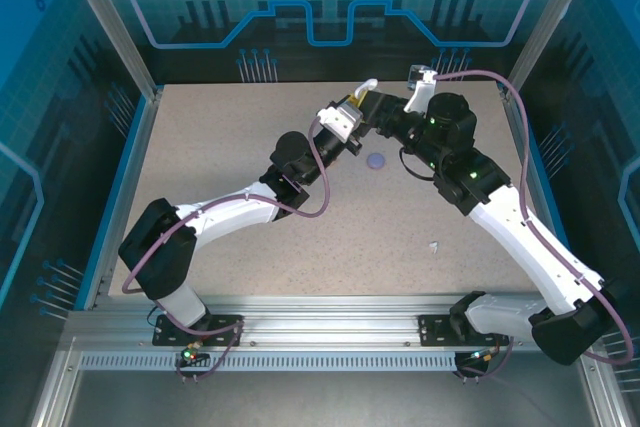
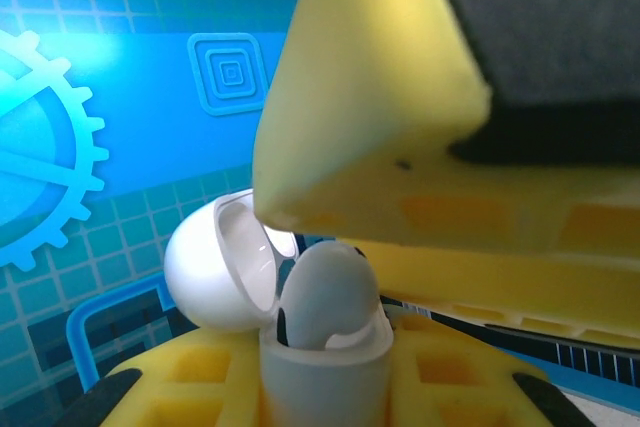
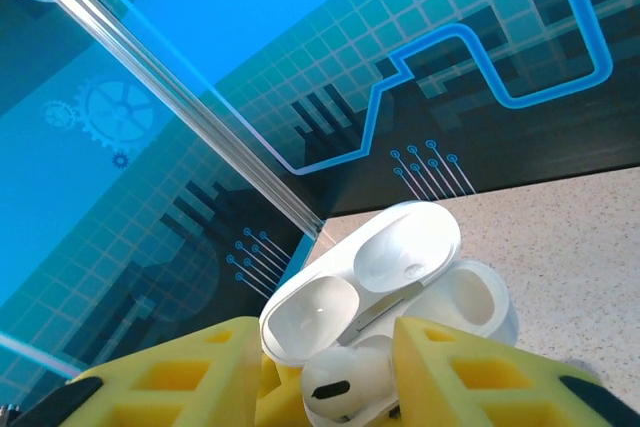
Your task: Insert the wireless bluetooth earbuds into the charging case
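In the open charging case [image 2: 325,372], a white earbud [image 2: 328,292] sits in one well, head protruding. The left fingers [image 2: 190,387] clamp the case, raised over the far side of the desk [image 1: 230,157]. The right fingers [image 3: 480,377] flank the earbud; whether they grip it is unclear.

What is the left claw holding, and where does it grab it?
A white case, pinched at its lower body by the left claw.

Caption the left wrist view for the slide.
Left claw holds the open white charging case, a white earbud resting in its opening.
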You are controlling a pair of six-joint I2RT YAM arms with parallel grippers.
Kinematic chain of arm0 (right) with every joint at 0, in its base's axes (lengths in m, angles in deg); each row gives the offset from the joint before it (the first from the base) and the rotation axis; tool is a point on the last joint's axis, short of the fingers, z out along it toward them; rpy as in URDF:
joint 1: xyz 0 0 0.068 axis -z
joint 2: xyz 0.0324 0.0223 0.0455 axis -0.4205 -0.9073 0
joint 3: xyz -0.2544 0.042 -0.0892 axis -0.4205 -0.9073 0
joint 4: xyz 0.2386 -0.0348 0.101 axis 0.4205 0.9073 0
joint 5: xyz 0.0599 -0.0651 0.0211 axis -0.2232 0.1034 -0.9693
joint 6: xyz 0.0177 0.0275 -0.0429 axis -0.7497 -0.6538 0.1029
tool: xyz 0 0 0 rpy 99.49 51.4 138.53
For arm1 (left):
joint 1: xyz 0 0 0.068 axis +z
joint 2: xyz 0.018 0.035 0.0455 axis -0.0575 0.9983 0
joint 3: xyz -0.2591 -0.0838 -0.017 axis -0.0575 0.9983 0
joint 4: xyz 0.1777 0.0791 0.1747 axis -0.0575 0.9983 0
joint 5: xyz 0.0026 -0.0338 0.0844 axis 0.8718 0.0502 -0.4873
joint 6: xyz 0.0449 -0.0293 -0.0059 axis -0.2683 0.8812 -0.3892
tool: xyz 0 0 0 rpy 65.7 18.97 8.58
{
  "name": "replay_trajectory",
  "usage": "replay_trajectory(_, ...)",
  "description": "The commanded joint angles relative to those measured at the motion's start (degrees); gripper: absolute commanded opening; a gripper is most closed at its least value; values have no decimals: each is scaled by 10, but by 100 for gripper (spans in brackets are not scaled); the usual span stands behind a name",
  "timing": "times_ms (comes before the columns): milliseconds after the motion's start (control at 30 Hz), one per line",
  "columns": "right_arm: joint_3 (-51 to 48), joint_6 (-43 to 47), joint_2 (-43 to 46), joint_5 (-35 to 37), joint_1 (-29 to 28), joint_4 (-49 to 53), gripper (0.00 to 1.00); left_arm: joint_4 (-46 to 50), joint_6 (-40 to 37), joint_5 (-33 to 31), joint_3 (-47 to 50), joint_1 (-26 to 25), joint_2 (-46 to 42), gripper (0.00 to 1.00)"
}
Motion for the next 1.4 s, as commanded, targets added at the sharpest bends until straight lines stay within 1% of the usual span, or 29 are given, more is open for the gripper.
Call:
replay_trajectory(0, 25, -7, -13, 18, 6, 41, 42, -46, 16, 11, -14, -3, -25, 0)
replay_trajectory(67, 31, -10, -17, 15, 8, 41, 43, -46, 16, 11, -11, -3, -26, 0)
replay_trajectory(167, 38, -12, -18, 16, 9, 41, 53, -45, 19, 11, -8, -3, -27, 0)
replay_trajectory(233, 48, -14, -18, 15, 10, 42, 64, -45, 22, 10, -7, -3, -27, 0)
replay_trajectory(333, 71, -8, -17, 10, 14, 50, 73, -45, 25, 11, -3, -4, -28, 0)
replay_trajectory(433, 96, -2, -8, 12, 19, 69, 78, -46, 27, 9, 5, -3, -31, 0)
replay_trajectory(500, 111, -2, 4, 27, 24, 96, 80, -47, 30, 6, 13, -3, -35, 0)
replay_trajectory(667, 103, -26, 54, 52, 67, 178, 82, -48, 38, -7, 40, -3, -53, 0)
replay_trajectory(767, 83, -45, 81, 64, 104, 254, 82, -47, 41, -17, 58, -2, -69, 0)
replay_trajectory(867, 42, -73, 106, 79, 142, 337, 82, -32, 48, -26, 75, 0, -88, 0)
replay_trajectory(1000, -44, -102, 126, 77, 181, 419, 82, -9, 61, -25, 98, 5, -117, 0)
replay_trajectory(1100, -105, -104, 118, 73, 186, 449, 79, -1, 69, -18, 116, 7, -136, 0)
replay_trajectory(1233, -182, -101, 84, 78, 187, 480, 76, 10, 74, -18, 139, 7, -163, 0)
replay_trajectory(1367, -282, -132, 79, 87, 189, 443, 77, 13, 80, -19, 155, 9, -184, 0)
